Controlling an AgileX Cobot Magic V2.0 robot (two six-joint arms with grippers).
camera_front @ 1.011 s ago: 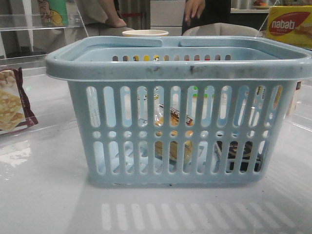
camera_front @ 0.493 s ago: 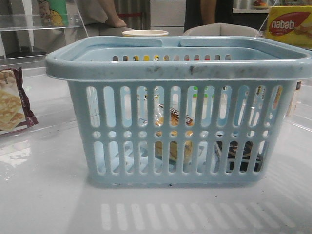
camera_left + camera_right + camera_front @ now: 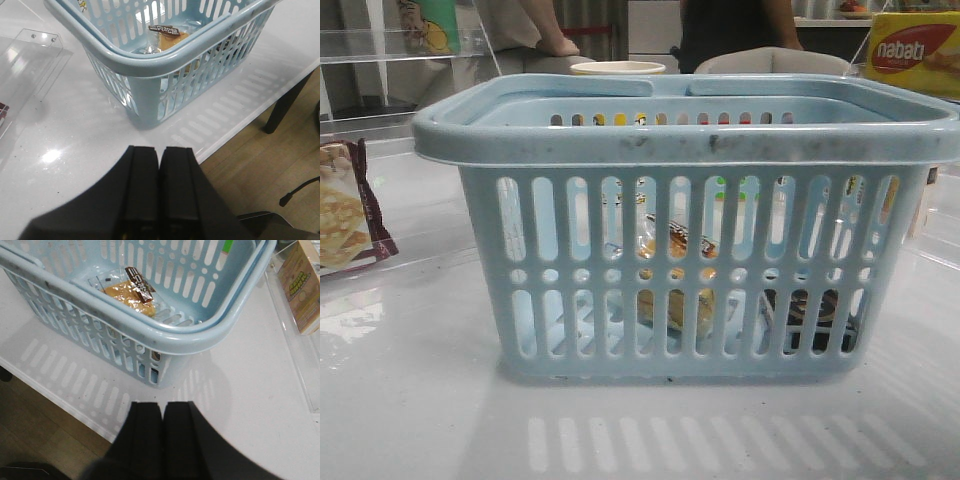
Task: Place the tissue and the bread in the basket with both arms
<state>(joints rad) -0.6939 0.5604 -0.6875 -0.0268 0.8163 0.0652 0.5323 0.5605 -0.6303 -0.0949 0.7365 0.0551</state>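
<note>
The light-blue basket [image 3: 690, 135] stands in the middle of the white table. The bread [image 3: 675, 300] in its clear wrapper lies inside it, seen through the slots; it also shows in the left wrist view [image 3: 170, 37] and the right wrist view [image 3: 130, 290]. The dark tissue pack [image 3: 810, 315] lies inside at the basket's right, seen through the slots. My left gripper [image 3: 159, 150] is shut and empty, back from the basket's left corner [image 3: 145, 90]. My right gripper [image 3: 162, 405] is shut and empty, back from the basket's right corner [image 3: 160, 355]. Neither arm shows in the front view.
A maroon-edged cracker packet [image 3: 345, 215] lies at the far left. A yellow-and-red nabati box [image 3: 915, 50] stands at the back right. A clear acrylic stand [image 3: 30, 55] is left of the basket, and a yellow carton [image 3: 300, 287] is to its right. A person stands behind the table.
Only the person behind the table has shifted. The basket, its contents and the arms have not visibly moved.
</note>
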